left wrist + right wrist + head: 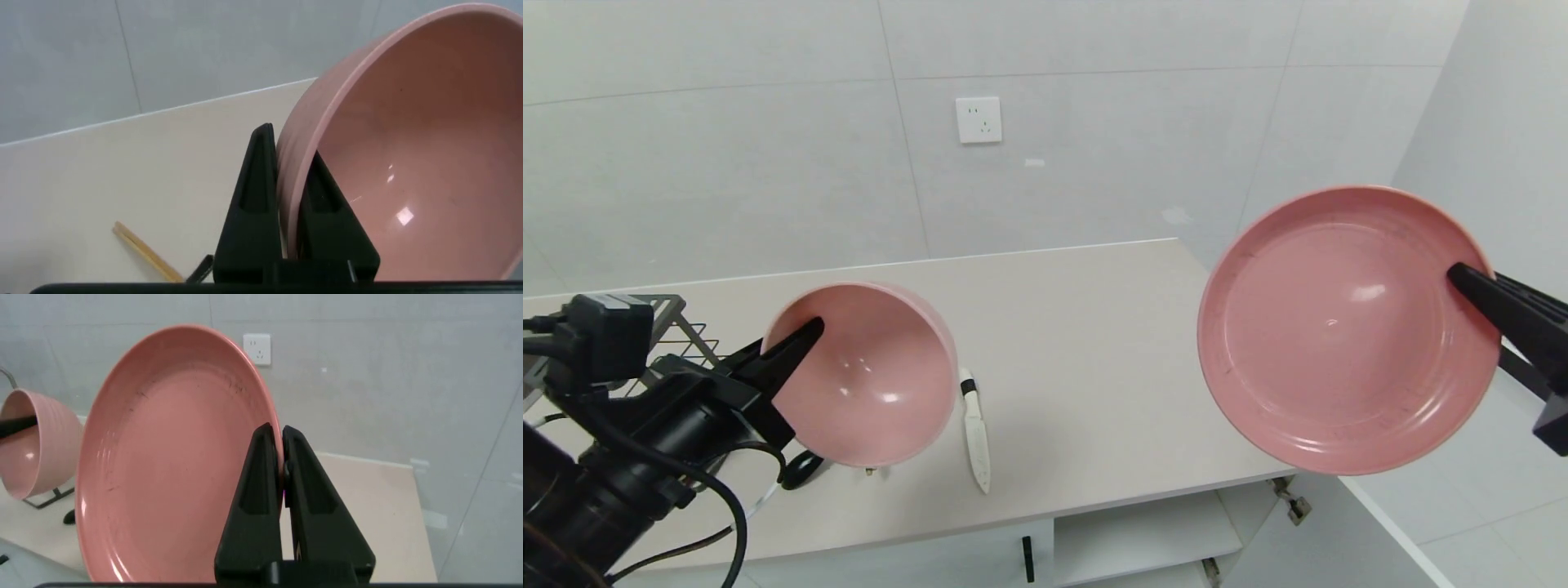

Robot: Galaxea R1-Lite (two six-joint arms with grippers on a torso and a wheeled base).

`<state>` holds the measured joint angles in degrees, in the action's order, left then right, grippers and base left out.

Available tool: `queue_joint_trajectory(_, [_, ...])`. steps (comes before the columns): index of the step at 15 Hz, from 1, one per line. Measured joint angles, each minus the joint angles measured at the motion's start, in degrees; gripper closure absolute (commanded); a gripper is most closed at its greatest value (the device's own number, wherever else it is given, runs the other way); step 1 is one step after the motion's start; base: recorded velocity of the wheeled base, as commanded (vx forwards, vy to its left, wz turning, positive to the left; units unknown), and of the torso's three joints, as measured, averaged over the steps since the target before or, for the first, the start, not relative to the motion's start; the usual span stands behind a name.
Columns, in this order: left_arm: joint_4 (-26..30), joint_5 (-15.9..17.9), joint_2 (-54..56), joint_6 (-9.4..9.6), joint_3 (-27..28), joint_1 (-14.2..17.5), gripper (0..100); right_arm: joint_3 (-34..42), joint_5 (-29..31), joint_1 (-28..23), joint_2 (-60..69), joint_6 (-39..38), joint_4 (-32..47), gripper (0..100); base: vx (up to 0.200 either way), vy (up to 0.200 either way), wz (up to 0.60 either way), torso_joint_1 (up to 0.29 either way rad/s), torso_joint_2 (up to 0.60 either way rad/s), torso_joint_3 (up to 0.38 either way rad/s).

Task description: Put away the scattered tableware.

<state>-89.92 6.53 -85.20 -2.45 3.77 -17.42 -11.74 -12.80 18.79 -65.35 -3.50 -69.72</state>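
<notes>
Bowl [876, 385] rim pinched by left hand [809, 330] (plate [1327, 335] by right hand [1460, 275]).

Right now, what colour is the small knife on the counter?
White knife with a black handle band; clearest in head view.

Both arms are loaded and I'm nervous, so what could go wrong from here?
1. The right gripper pinches the plate only at its rim, on edge, seemingly past the counter edge; a slip could drop it to the floor.
2. The left gripper holds the tilted bowl by its rim alone; it may pivot or fall near the knife.
</notes>
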Motion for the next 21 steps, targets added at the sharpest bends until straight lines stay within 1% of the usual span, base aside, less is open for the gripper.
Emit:
queue_joint_trajectory(3, [-0.02,-0.38,2.97,0.40,-0.52,-0.16,100,0.20,0.00,0.09,-0.88,0.09,-2.86,100,0.000,0.000,0.00,0.000,0.00,0.000])
queue_joint_trajectory(5, [-0.05,-0.41,3.91,0.43,-0.57,-0.07,100,0.26,0.00,0.15,-1.35,0.30,-3.06,100,0.000,0.000,0.00,0.000,0.00,0.000])
queue_joint_trajectory(7, [-0.02,-0.40,4.22,1.34,-1.10,0.00,100,0.26,0.00,0.23,-1.56,0.35,-3.12,100,0.000,0.000,0.00,0.000,0.00,0.000])
queue_joint_trajectory(10, [-0.02,-0.40,4.45,1.63,-1.49,-0.13,100,0.28,-0.02,0.26,-1.65,0.50,-3.12,100,0.000,0.000,0.00,0.000,0.00,0.000])
queue_joint_trajectory(13, [0.01,-0.41,4.44,1.67,-1.88,-0.38,100,0.66,-0.06,0.30,-1.71,0.52,-3.12,100,-0.200,0.000,0.00,0.012,0.01,0.002])
queue_joint_trajectory(16, [-0.05,-0.30,4.55,1.67,-1.97,-0.27,100,1.07,-0.06,0.61,-1.76,3.79,-3.17,100,-0.200,0.000,0.00,-0.009,0.00,0.006])
queue_joint_trajectory(18, [-0.02,-0.29,4.74,1.69,-1.71,0.04,100,1.24,-0.02,0.67,-1.78,4.23,-3.12,100,-0.200,0.000,0.00,0.002,0.00,0.005])
queue_joint_trajectory(21, [0.00,-0.24,5.30,1.69,-1.60,0.04,100,1.22,-0.02,0.67,-1.78,4.36,-3.15,100,0.000,0.000,0.00,0.000,0.00,0.000])
